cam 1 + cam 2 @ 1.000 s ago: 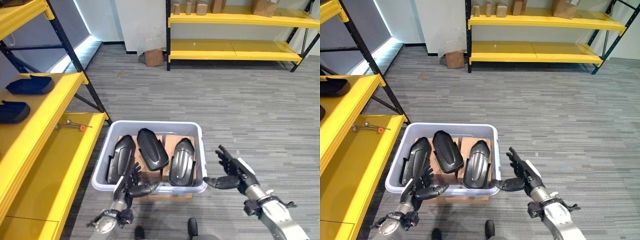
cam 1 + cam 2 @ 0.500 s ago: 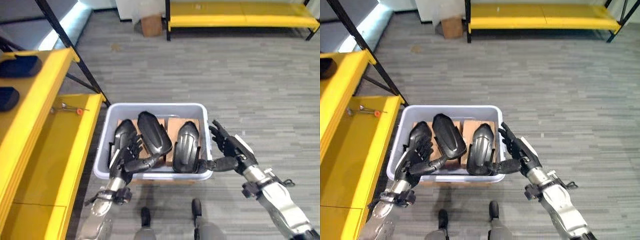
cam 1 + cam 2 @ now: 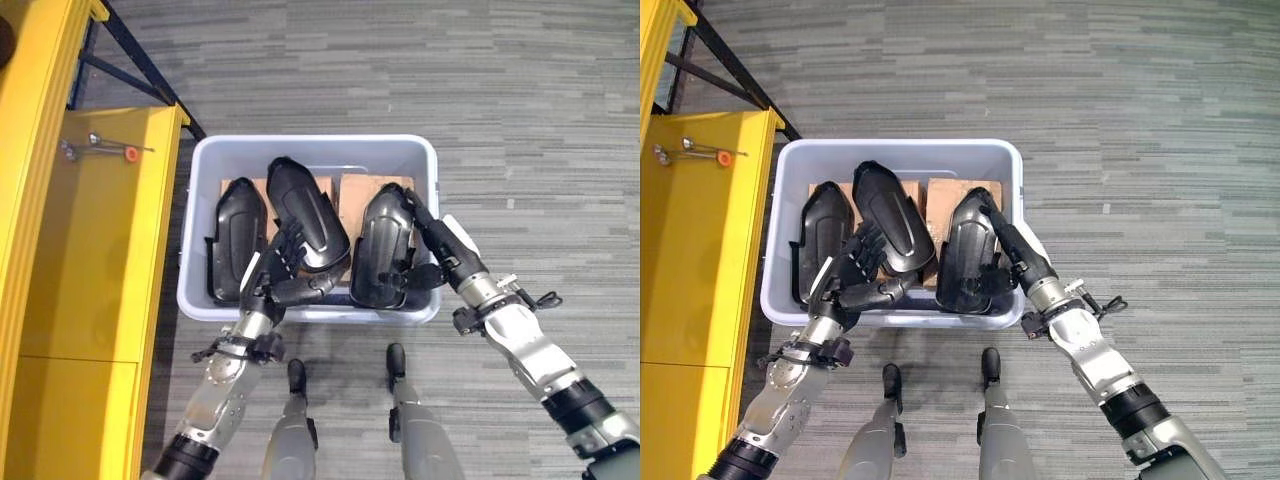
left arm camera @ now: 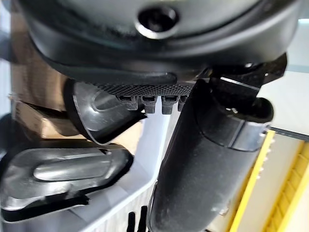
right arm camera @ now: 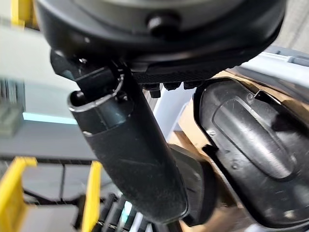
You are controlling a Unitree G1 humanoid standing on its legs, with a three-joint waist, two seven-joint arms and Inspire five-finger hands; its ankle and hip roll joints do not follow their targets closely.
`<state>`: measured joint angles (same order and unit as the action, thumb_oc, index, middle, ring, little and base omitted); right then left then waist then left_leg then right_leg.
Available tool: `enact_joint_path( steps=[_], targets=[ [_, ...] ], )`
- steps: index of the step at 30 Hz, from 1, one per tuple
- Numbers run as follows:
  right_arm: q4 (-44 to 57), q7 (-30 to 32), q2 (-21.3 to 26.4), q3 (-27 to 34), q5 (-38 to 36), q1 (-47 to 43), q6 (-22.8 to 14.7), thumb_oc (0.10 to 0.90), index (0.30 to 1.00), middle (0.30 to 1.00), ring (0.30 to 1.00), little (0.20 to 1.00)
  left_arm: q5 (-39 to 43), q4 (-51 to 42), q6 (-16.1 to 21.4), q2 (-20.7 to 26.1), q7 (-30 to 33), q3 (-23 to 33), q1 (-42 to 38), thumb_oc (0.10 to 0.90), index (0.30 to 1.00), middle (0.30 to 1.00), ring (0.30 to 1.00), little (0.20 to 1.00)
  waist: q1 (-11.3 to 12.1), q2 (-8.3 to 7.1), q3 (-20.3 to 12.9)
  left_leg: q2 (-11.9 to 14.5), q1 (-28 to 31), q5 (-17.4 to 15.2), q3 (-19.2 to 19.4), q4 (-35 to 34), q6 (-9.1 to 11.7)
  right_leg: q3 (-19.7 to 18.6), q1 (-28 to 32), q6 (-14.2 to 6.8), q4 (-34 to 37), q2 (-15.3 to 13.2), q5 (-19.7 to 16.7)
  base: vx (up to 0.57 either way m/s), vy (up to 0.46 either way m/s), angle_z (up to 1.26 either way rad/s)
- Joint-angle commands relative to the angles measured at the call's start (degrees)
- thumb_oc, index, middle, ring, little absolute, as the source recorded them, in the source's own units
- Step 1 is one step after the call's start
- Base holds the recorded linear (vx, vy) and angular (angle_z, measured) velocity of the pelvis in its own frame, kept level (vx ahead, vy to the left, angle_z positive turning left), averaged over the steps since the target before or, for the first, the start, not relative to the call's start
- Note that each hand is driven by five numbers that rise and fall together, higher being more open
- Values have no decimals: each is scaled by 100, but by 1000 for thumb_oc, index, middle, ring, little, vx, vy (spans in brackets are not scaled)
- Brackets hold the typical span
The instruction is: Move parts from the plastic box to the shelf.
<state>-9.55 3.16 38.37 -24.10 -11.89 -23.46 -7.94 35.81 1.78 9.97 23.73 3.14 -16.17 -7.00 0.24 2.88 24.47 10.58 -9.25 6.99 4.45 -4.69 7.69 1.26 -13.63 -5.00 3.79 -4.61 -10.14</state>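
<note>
Three black moulded parts lie side by side in the pale plastic box [image 3: 310,146]: a left part [image 3: 232,235], a middle part [image 3: 305,212] and a right part [image 3: 380,245]. My left hand [image 3: 283,264] reaches over the near wall. Its straight, spread fingers lie on the near end of the middle part, and the thumb [image 4: 203,159] sticks out below it. My right hand [image 3: 1012,250] lies open along the right part's outer edge, with the thumb [image 5: 130,150] against that part's near end. Neither hand is curled round a part.
The yellow shelf [image 3: 90,270] runs along the left side, close to the box. A small tool with an orange handle [image 3: 100,150] lies on it. Brown cardboard [image 3: 365,185] lies under the parts. Grey carpet surrounds the box.
The camera has tilted down over the box. The left hand has moved forward from the box's near wall onto the middle part, and the right hand down and in from outside the box's right side onto the right part.
</note>
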Motion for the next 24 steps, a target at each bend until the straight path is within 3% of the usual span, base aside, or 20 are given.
enact_joint_path(
  steps=[1,17,24],
  targets=[
    [437,264,183,-42,781,-676,-354,900,1000,1000,1000,1000,149,-437,645,205,-14,111,-217,900,1000,1000,1000,1000,77,-265,-310,23,92,66,-185,-25,-50,-58,-250,-357,-732,-460,374,-31,9,7],
    [470,570,238,-617,3430,-1491,98,900,1000,1000,1000,1000,13,-530,666,228,239,250,-253,900,1000,1000,1000,1000,348,-345,-61,-91,-95,67,-406,-11,-88,186,-184,-368,-650,-556,364,-14,8,9],
    [451,581,87,-742,3796,-1581,189,900,1000,1000,1000,1000,-36,-531,678,217,349,264,-290,900,1000,1000,1000,1000,466,-424,-41,-150,-198,72,-505,-7,-101,300,-125,-381,-544,-598,334,-9,9,12]
  ],
)
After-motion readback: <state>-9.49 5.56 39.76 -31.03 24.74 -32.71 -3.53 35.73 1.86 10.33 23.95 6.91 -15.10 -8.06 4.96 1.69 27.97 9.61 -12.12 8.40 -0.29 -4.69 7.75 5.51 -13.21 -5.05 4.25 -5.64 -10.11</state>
